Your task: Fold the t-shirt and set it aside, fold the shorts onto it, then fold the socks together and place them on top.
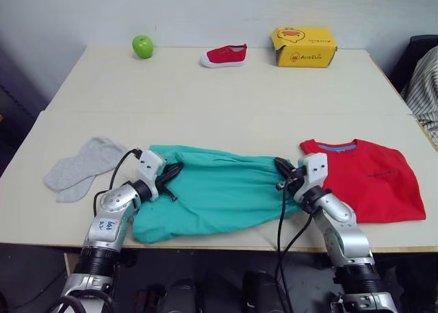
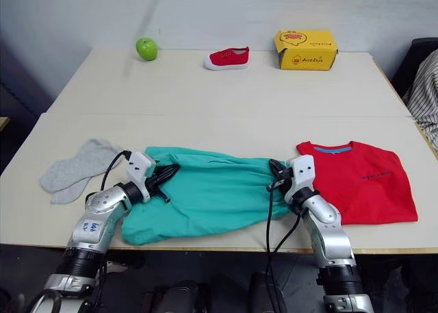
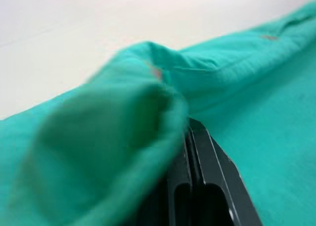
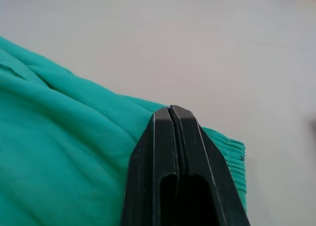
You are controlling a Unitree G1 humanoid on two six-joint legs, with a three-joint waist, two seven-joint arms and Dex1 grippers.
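already the left gripper (image 1: 169, 178) and right gripper (image 1: 282, 174) were pinched closed on opposite ends of the shorts (image 1: 219, 190). soft, limp cloth looked likely to sag, so edge grips suited it.

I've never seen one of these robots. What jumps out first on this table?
The teal-green shorts lie spread at the near edge of the table, pinched at each end by the left gripper and the right gripper. A folded red t-shirt lies to the robot's right, grey socks to its left.
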